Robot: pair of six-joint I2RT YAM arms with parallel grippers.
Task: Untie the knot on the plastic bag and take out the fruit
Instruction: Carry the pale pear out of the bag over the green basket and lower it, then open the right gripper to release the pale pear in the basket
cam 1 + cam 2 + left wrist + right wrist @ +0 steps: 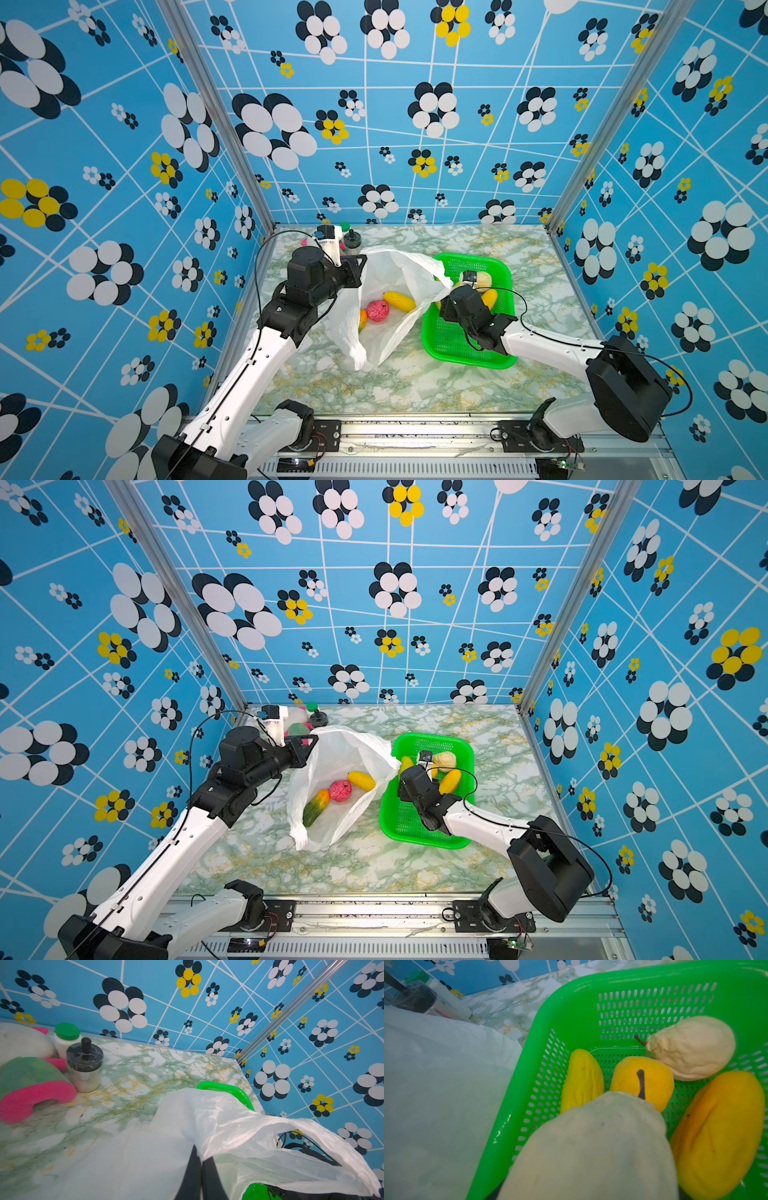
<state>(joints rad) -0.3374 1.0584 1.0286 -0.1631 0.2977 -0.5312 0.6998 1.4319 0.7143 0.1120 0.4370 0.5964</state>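
Where the tabletop [415, 386] meets its left back corner, a plush toy [35, 1084], a green-capped bottle [66, 1039] and a black-lidded jar [85, 1068] stand close together. Just right of them the left jaws are clenched on the rim of the bag [332, 750] and hold that edge up off the tabletop. The left wrist view shows the film pinched between the two dark fingers [189, 1178]. In both top views the bag's mouth gapes open, and three pieces lie inside on its lower sheet. They are a green-orange fruit [316, 807], a pink fruit [340, 791] touching it, and a yellow fruit [361, 781] just beside that. The bag's right flap reaches the left rim of the green basket [428, 845]. The right jaws hang over the basket's left half, with a cream pear [591, 1147] right at them. Whether they are grasping it or stand released I cannot tell, since the pear hides them. Past it in the basket lie a slim yellow piece [582, 1080], an orange piece [652, 1080], a second pear [691, 1049] and a big yellow-orange piece [716, 1136].
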